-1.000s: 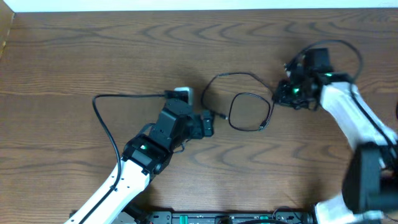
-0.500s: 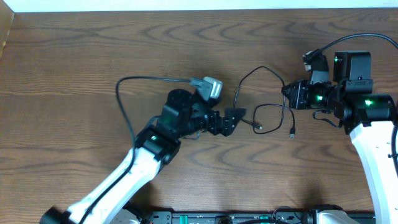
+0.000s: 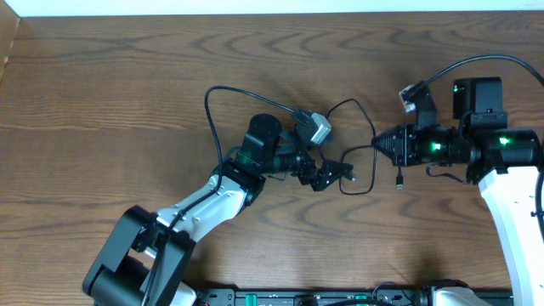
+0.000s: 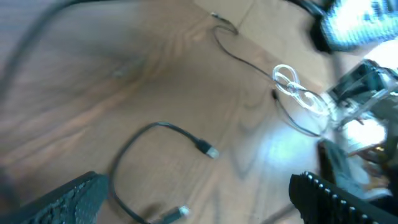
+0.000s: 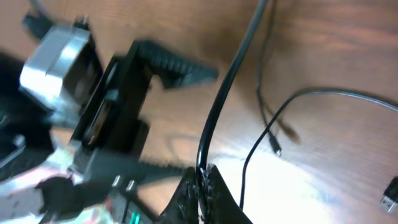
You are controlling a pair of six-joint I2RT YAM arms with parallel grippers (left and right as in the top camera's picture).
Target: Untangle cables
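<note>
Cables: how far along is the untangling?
Done: little; the thin black cable hangs in loose loops from the raised right hand down to the wooden table, no tight knot visible. In hand: right hand shut on it, left hand open beside the loops. Left: pulling the loops apart; the thin white cable shows only as a blurred bright loop, so its state is unclear.

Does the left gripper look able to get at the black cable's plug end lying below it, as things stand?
Likely yes. The left gripper is open and the plug end lies on the table well below it, nothing between. The right gripper, shut on the black cable, sits clear.
</note>
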